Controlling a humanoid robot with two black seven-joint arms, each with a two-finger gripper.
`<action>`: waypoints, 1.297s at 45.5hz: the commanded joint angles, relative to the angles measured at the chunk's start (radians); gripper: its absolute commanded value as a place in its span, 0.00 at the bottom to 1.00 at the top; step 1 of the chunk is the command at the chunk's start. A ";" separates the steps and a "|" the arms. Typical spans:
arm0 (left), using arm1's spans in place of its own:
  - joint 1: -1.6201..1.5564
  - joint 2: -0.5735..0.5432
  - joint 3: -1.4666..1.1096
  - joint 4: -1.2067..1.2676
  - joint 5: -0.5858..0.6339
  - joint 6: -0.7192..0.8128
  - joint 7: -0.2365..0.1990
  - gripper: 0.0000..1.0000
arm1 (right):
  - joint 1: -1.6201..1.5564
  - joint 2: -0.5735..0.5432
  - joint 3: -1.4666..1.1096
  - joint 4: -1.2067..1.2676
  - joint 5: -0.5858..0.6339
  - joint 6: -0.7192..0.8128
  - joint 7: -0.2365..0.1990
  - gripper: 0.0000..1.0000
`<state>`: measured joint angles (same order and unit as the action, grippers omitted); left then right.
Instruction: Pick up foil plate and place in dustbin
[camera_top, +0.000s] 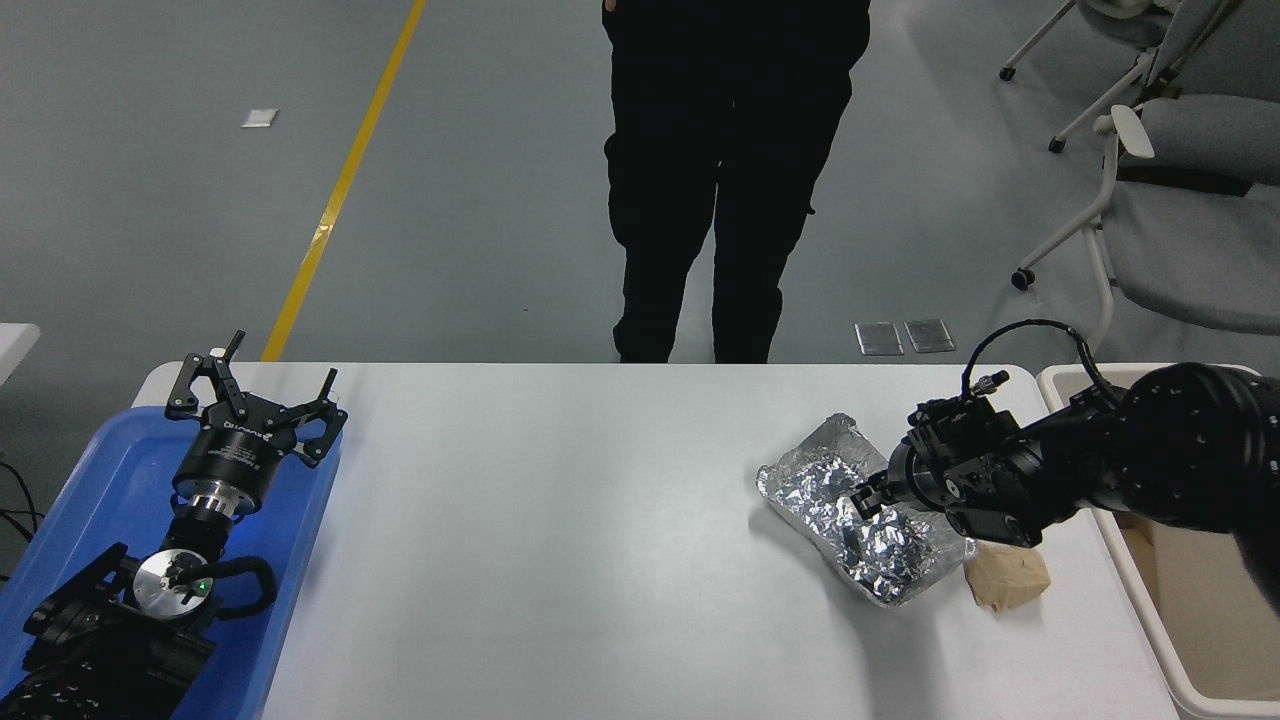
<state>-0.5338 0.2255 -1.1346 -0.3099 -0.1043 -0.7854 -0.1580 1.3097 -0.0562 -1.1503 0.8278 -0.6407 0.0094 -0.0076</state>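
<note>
The foil plate (850, 520), a shiny crinkled silver tray, lies slantwise at the table's right side. My right gripper (866, 497) comes in from the right and sits on the plate's right rim near its middle. Its fingers look closed on the rim, and the plate's far end seems slightly tilted up. The cream dustbin (1165, 660) stands off the table's right edge, partly hidden by my right arm. My left gripper (255, 398) is parked open over the blue tray at the lower left.
A small tan crumpled paper lump (1008, 578) lies right beside the plate's near end. The blue tray (110, 470) is at the table's left. A person in black (730, 180) stands at the far side. Office chairs (1180, 200) stand at the upper right.
</note>
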 joint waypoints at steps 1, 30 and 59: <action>0.000 0.000 -0.001 0.000 0.000 0.000 0.000 0.99 | -0.043 -0.005 -0.029 -0.042 -0.002 -0.002 0.000 0.76; 0.000 0.000 -0.001 0.000 0.000 0.000 0.000 0.99 | -0.150 0.027 -0.031 -0.133 0.125 0.014 -0.005 0.04; 0.000 0.000 0.001 0.000 0.000 0.000 0.000 0.99 | -0.024 -0.057 0.006 0.054 0.360 0.037 0.006 0.00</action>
<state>-0.5338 0.2254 -1.1352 -0.3099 -0.1043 -0.7854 -0.1580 1.2027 -0.0603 -1.1687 0.7793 -0.3820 0.0421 -0.0055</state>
